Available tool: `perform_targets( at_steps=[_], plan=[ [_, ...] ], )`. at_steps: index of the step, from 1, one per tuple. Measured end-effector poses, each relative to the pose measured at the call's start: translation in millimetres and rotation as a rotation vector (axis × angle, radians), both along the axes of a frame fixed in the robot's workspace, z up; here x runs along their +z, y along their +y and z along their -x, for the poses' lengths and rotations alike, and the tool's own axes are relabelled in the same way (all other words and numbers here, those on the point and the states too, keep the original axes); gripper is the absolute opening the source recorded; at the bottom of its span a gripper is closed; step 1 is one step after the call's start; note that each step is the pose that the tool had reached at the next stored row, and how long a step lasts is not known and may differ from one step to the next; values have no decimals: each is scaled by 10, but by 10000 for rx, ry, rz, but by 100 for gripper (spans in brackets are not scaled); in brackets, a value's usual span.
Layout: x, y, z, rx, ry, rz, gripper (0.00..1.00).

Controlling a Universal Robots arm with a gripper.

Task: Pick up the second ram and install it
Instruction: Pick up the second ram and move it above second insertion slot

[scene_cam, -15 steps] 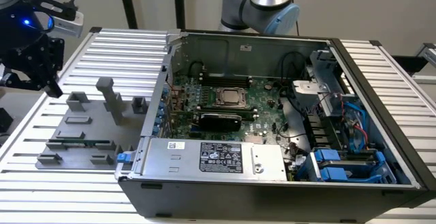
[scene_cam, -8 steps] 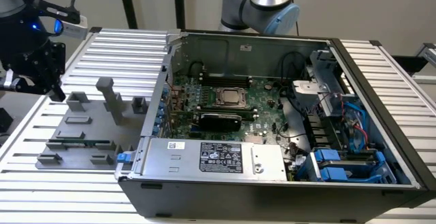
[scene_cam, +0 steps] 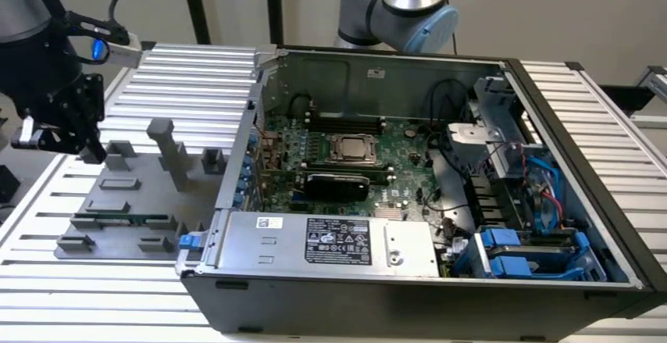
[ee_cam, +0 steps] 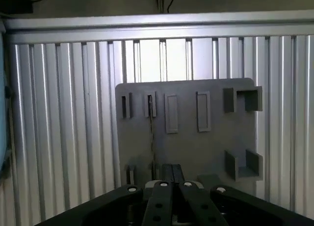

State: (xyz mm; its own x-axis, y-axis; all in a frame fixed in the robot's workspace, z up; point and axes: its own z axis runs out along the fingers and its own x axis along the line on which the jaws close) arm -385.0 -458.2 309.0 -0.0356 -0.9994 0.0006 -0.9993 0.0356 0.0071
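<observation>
- 1 green stick, the second ram [scene_cam: 125,219], stands on its long edge in the grey fixture plate [scene_cam: 115,194]. Its 2 ends sit in small holder blocks [scene_cam: 83,219], which I judge leaves the top edge free for a pinch from above.
- In the wrist view the ram [ee_cam: 151,132] reads as a thin dark line running along the camera's axis. That suggests the gripper [ee_cam: 171,173] is turned to close across the stick's thin faces, though it sits a little off the stick's line.
- The gripper [scene_cam: 78,144] hangs above the plate towards the exterior view's left, well apart from the ram and touching nothing.
- Its fingers [ee_cam: 166,174] appear drawn together or very nearly so, with nothing between them.
- The plate rests on the slatted aluminium table [scene_cam: 198,69], just beside the open computer case [scene_cam: 417,280]. This probably keeps the stick close to the motherboard's long black memory slots [scene_cam: 344,122], which lie next to the CPU socket [scene_cam: 352,149].
</observation>
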Motion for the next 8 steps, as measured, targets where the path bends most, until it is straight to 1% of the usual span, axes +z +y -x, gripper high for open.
perform_targets(
  at_steps=[8],
  plan=[
    [-146, -1, 0, 402, 2, 20, 100]
  ],
)
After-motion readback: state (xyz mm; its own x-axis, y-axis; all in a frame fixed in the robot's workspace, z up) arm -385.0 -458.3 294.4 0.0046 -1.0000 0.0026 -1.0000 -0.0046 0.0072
